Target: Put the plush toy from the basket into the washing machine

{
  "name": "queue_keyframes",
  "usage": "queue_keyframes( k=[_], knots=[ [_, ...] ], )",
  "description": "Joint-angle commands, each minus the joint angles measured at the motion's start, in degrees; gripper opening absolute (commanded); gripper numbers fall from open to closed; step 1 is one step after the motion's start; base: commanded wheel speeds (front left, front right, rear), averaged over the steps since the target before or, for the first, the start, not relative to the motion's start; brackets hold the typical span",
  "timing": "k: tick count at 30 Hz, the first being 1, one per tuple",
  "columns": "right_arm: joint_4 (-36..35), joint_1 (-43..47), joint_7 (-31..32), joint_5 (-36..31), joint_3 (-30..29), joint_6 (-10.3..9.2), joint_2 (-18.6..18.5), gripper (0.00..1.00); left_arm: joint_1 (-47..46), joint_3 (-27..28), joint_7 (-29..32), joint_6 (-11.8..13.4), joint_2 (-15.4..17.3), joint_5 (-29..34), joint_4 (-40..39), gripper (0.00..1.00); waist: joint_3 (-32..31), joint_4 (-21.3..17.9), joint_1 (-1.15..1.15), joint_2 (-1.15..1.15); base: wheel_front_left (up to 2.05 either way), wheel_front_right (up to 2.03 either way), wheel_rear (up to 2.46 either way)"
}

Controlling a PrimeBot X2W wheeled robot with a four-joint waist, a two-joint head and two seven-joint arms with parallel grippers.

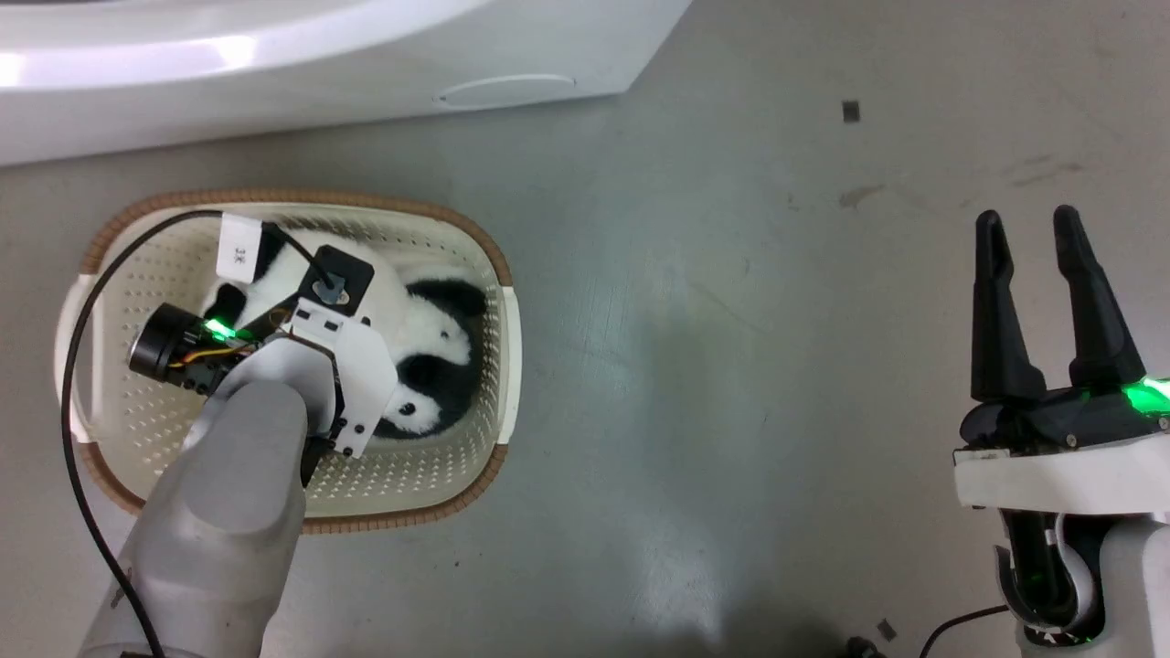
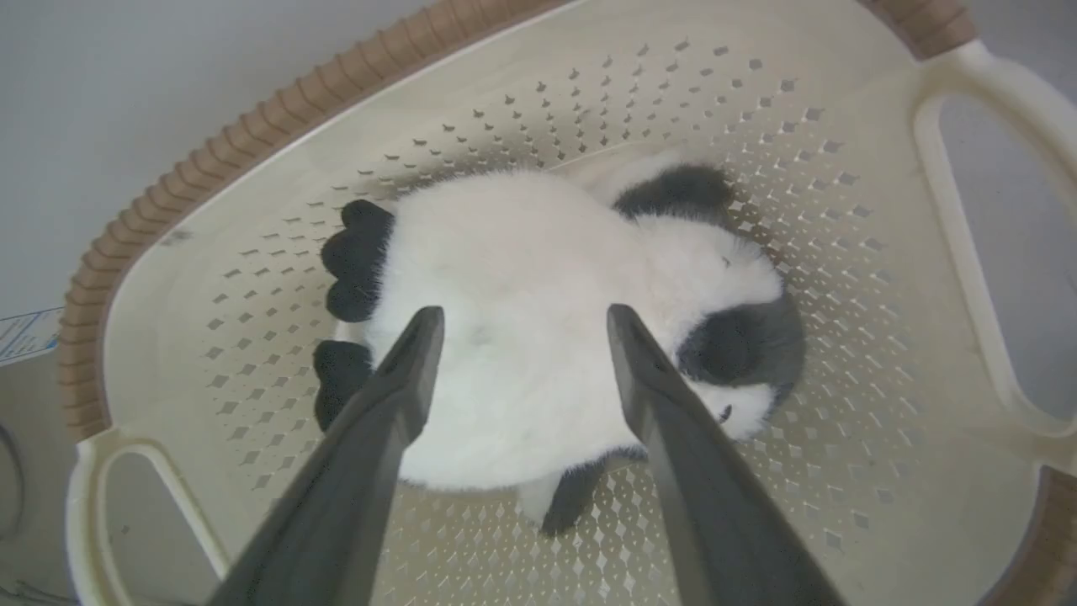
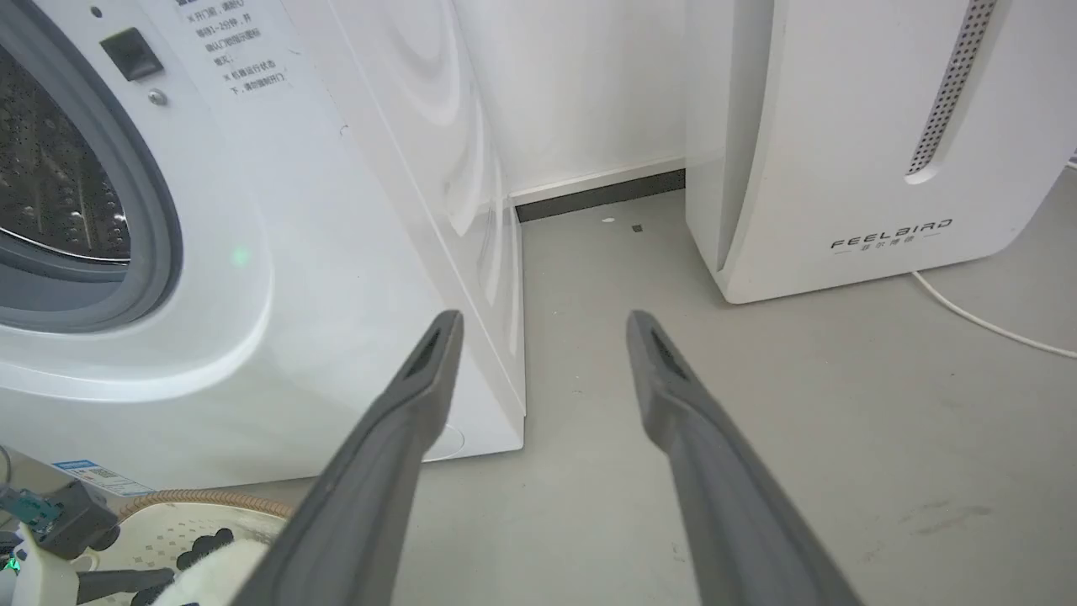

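The plush toy [image 1: 430, 338], a black-and-white panda, lies in the cream basket [image 1: 498, 274] on the floor, just in front of the washing machine [image 1: 274, 73]. My left arm reaches down into the basket, and its wrist covers part of the toy in the head view. In the left wrist view my left gripper [image 2: 523, 313] is open, its two fingers spread over the panda's [image 2: 522, 252] white body; nothing is clamped. My right gripper [image 1: 1026, 219] hangs open and empty over bare floor at the right. The washer's porthole [image 3: 76, 210] stands open, showing the steel drum.
A plain white appliance marked FEELBIRD [image 3: 841, 168] stands right of the washing machine [image 3: 336, 252], with a strip of grey floor between them. A white cable [image 3: 984, 320] runs along the floor beside it. The basket rim [image 3: 202, 501] shows in the right wrist view's lower-left corner.
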Motion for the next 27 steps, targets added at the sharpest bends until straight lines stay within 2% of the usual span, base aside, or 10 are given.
queue_keyframes(
  k=[1, 11, 24, 25, 26, 27],
  knots=[
    [-0.5, -1.3, -0.6, 0.8, -0.2, -0.02, 0.0, 1.00, -1.6, -0.5, 0.5, 0.1, 0.4, -0.1, 1.4, 1.00, 1.8, -0.4, -0.01, 0.00, 0.00, 0.00, 0.00],
    [-1.9, -3.0, -1.8, 2.1, -0.8, -0.03, 0.0, 1.00, -6.4, -2.8, 2.4, 0.1, 0.2, -0.8, 7.3, 1.00, 7.4, -0.4, -0.01, 0.00, 0.00, 0.00, 0.00],
    [-3.4, -6.4, -3.4, 4.6, -0.8, -0.03, 0.0, 1.00, -13.3, -6.0, 2.1, 0.4, 1.4, -1.5, 14.9, 1.00, 14.0, -1.7, -0.01, 0.00, 0.00, 0.00, 0.00],
    [-3.4, -6.7, -3.5, 4.8, -0.9, -0.04, 0.0, 1.00, -13.7, -6.4, 2.3, 0.2, 1.6, -1.4, 15.5, 0.35, 14.2, -1.8, -0.01, 0.00, 0.00, 0.00, 0.00],
    [-3.5, -6.9, -3.6, 5.0, -1.1, -0.04, 0.0, 1.00, -14.1, -6.8, 2.4, -0.1, 1.7, -1.5, 16.1, 0.00, 14.4, -1.9, -0.01, 0.00, 0.00, 0.00, 0.00],
    [-3.5, -7.1, -3.7, 5.2, -1.1, -0.04, 0.0, 1.00, -14.4, -7.0, 2.6, -0.3, 1.8, -1.6, 16.7, 0.00, 14.5, -2.0, -0.01, 0.00, 0.00, 0.00, 0.00]
  ],
)
